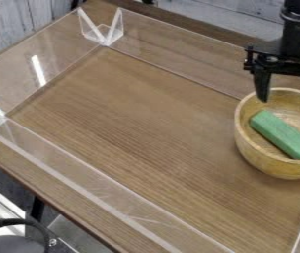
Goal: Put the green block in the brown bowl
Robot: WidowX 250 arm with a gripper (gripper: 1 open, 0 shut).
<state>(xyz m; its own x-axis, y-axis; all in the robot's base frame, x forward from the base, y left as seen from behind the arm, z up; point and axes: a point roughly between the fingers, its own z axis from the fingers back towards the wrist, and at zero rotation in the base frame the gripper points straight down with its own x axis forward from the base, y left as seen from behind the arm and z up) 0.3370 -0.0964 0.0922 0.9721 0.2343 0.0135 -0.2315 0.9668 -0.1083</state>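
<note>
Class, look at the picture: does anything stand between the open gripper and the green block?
Nothing visible does. The green block already lies in the brown bowl, uncovered, and the open gripper hangs empty above the bowl's far rim.
</note>
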